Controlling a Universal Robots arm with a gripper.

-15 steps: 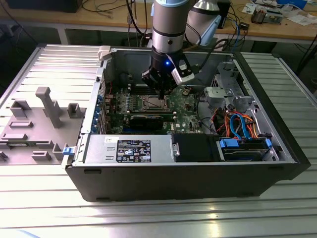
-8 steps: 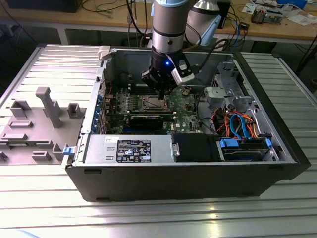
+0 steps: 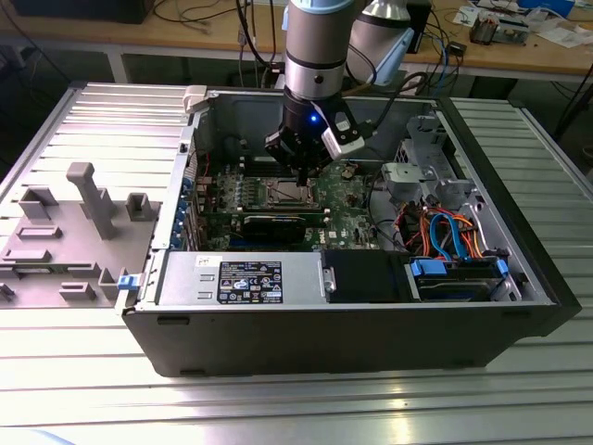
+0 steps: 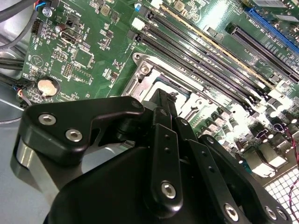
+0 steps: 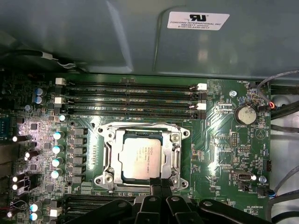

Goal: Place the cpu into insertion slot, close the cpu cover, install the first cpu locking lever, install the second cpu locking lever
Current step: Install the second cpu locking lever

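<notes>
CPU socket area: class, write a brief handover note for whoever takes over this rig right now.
The pincer looks shut with nothing visibly held; its tips are at the edge of the insertion slot in the first wrist view.
The cpu sits in that slot on the green motherboard.
The cpu cover lies flat around the chip.
Done, by the look of it: cpu placed, cover closed.
Left: whether the locking levers are latched cannot be told; check both.

We're in a lab or electronics workshop here: an opened computer case [image 3: 352, 269] lies on a ribbed aluminium table [image 3: 83, 389], grey fixture blocks [image 3: 65, 232] at the frame's left, and a wooden workbench [image 3: 519, 56] strewn with cables along the top.
</notes>
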